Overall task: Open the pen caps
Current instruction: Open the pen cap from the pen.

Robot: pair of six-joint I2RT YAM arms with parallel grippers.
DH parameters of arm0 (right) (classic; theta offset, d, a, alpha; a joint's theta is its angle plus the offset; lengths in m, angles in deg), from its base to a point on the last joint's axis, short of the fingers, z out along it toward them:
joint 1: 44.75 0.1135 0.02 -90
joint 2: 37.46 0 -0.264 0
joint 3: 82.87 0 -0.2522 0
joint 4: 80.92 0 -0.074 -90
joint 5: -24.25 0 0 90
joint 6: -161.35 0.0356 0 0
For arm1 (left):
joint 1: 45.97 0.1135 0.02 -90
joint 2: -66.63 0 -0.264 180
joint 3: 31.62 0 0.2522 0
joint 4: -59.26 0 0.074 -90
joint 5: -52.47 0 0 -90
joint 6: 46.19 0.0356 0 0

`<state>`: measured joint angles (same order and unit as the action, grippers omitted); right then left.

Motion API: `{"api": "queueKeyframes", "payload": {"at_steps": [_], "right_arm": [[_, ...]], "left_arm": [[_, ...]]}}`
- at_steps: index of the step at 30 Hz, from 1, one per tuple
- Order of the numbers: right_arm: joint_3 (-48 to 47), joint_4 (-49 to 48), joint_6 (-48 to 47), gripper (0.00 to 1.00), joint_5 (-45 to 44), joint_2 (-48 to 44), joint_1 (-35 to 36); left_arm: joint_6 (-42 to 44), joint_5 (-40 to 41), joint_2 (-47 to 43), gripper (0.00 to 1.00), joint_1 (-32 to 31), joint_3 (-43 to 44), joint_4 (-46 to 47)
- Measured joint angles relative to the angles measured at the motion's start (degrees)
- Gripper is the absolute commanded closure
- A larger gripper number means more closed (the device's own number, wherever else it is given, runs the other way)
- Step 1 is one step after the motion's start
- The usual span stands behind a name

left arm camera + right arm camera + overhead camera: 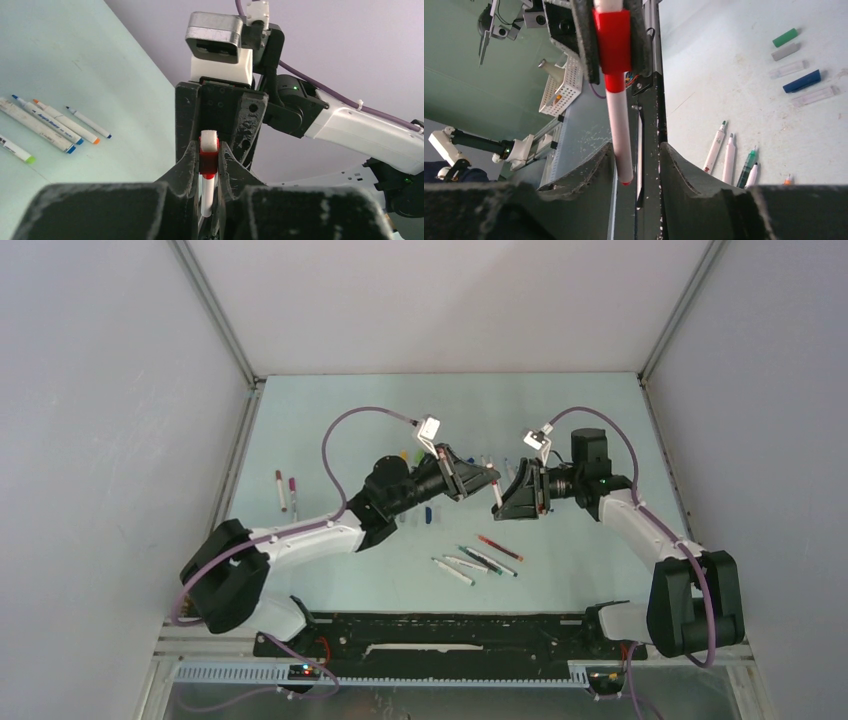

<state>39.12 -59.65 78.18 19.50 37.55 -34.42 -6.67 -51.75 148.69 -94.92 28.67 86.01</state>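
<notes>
Red cap (208, 161), one, on one pen (618, 135)

Above table (580, 420) centre: pen cap (208, 159) in left pincer (490, 478), barrel (616, 135) inside right pincer (636, 150); loose pens (478, 562) in front.

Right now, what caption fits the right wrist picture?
Left gripper pinches the red cap; the pen reaches into the open right gripper.
</notes>
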Motion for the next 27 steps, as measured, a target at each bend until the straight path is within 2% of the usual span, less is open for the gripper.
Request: {"api": "queueKeyframes", "payload": {"at_steps": [11,12,14,15,21,27], "right_arm": [[0.0,-1.3,3.0,0.61,-0.2,0.0,-1.7],[0.0,-1.4,3.1,0.64,-0.2,0.0,-1.7],[0.0,-1.7,3.3,0.97,-0.2,0.0,-1.7],[0.0,-1.9,3.5,1.00,0.1,0.0,-1.7],[-0.2,-2.9,4.1,1.00,0.3,0.1,-1.7],[-1.9,-4.7,3.5,1.00,-1.6,0.3,1.3]], "left_arm": [[-0.1,0.3,2.8,1.00,-2.1,0.0,2.3],[-0.1,0.3,3.0,1.00,-2.3,0.0,2.3],[-0.1,0.3,3.3,1.00,-2.5,0.0,2.3],[0.2,0.4,3.4,1.00,-2.6,0.0,2.2],[0.6,2.6,2.9,1.00,-2.4,0.0,0.8],[2.9,1.3,-1.7,1.00,-0.1,0.9,-6.5]]}}
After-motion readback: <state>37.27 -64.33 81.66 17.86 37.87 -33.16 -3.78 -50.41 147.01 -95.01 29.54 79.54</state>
